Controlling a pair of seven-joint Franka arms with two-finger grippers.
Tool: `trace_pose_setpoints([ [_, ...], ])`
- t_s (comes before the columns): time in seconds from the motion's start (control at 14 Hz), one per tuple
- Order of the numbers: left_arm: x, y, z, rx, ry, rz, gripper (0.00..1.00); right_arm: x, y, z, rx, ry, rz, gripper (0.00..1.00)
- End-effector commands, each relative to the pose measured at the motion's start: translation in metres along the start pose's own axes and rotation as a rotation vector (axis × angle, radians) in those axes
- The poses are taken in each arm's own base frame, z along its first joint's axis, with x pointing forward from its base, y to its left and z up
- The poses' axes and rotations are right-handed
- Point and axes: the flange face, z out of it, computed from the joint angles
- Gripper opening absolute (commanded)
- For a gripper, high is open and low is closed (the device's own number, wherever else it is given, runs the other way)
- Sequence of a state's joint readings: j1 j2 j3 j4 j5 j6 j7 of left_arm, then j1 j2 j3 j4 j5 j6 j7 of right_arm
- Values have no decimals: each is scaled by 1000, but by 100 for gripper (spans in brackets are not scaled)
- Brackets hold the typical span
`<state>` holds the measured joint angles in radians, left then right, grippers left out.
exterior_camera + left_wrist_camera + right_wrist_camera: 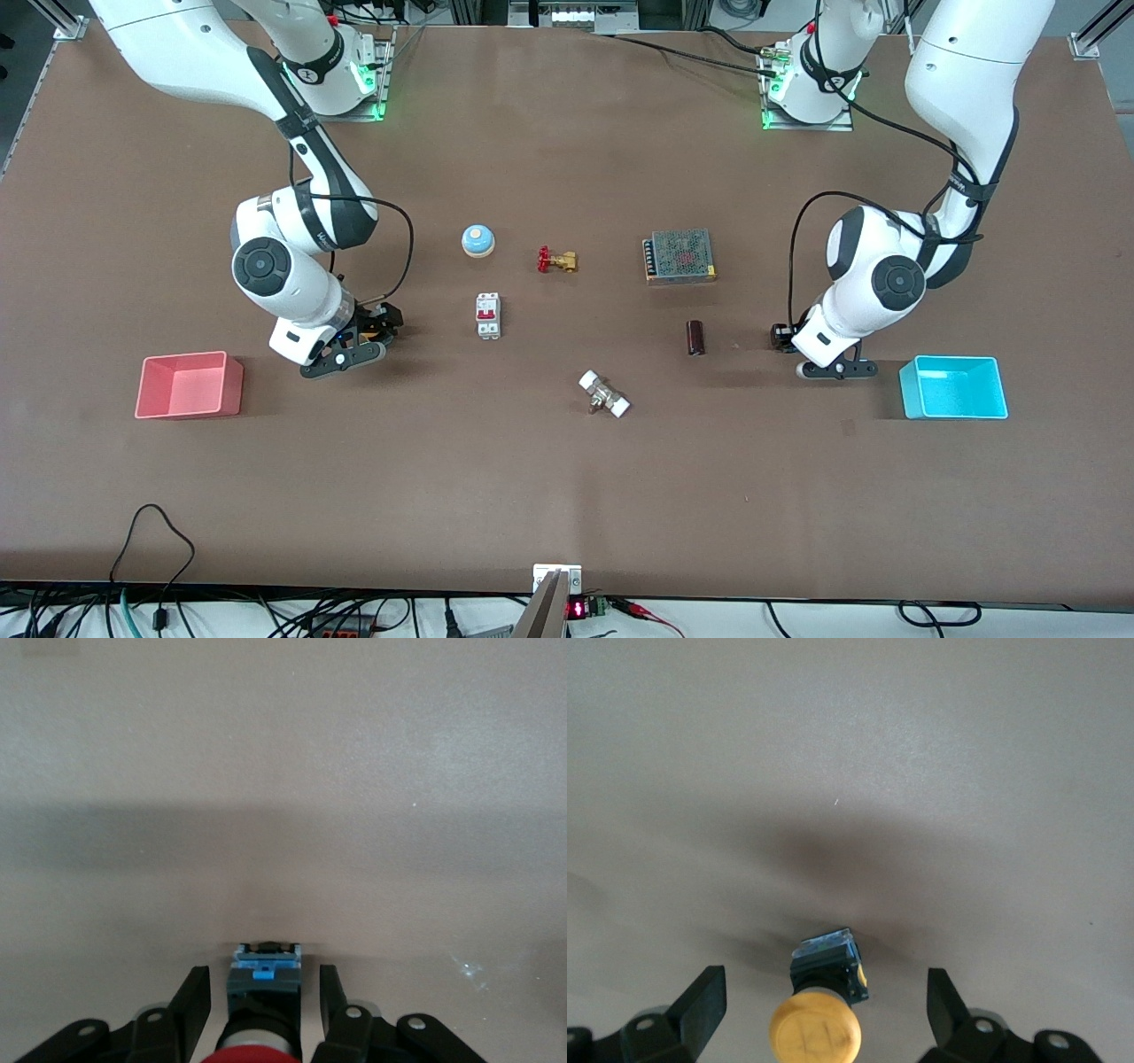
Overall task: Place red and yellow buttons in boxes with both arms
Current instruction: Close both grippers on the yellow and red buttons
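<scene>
Both grippers stand open, low over the table: the left gripper (264,997) straddles the red button (262,1010) near the cyan box (954,387); the right gripper (826,997) brackets the yellow button (819,1010) near the pink box (189,385). Small, light and rigid, each button probably grips best across its flat dark body, since the round cap could slip.

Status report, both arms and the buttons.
Left gripper open, astride red button. Right gripper open wide around yellow button. Neither grasped. Both boxes empty.
</scene>
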<state>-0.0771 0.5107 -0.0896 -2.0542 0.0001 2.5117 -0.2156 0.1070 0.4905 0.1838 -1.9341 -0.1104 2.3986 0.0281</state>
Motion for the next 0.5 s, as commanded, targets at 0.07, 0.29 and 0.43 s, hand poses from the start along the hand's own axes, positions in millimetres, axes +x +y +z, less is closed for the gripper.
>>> trace_pose_setpoints([
  [0.07,-6,9,-3,13,10,-1,41,-3,-8,15,-31,1,-71,100],
  [0.29,3,2,-26,12,44,7,33,-8,-10,21,-37,-6,-86,100],
  [0.43,13,-9,-53,15,74,41,33,-10,-11,22,-36,-9,-97,99],
])
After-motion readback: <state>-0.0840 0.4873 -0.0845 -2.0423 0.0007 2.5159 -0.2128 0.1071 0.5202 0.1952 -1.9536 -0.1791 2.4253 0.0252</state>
